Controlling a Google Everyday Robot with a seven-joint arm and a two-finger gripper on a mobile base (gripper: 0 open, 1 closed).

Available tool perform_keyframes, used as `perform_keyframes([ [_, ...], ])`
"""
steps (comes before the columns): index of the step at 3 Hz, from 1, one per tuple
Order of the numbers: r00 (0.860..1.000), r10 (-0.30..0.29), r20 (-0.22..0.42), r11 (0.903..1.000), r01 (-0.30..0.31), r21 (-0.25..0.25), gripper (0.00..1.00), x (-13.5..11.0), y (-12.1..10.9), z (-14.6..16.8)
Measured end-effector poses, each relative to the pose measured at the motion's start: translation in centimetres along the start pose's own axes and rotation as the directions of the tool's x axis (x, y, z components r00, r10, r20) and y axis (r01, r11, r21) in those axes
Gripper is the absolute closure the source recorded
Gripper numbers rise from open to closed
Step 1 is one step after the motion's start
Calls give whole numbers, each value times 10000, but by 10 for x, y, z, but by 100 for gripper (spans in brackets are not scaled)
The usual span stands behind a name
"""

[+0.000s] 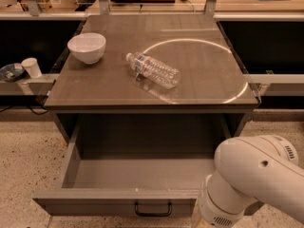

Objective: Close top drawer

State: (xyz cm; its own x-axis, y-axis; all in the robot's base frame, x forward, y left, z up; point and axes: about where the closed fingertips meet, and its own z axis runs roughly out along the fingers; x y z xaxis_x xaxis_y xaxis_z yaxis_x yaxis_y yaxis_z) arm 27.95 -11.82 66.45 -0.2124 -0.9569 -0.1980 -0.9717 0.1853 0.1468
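Observation:
The top drawer is a wide grey metal box pulled far out from under the cabinet top, and its inside looks empty. Its flat front has one black loop handle at the centre, near the bottom edge of the camera view. My white arm fills the lower right corner and covers the drawer's right front corner. My gripper is out of view, below the frame or behind the arm.
On the grey cabinet top lie a clear plastic bottle on its side and a white bowl at the left. A small white cup stands on the left ledge. Speckled floor surrounds the cabinet.

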Motion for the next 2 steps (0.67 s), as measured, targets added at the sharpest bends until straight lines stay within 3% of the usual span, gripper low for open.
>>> perform_keyframes([
  [2, 10000, 0, 0, 10000, 0, 1, 0, 0, 0, 0],
])
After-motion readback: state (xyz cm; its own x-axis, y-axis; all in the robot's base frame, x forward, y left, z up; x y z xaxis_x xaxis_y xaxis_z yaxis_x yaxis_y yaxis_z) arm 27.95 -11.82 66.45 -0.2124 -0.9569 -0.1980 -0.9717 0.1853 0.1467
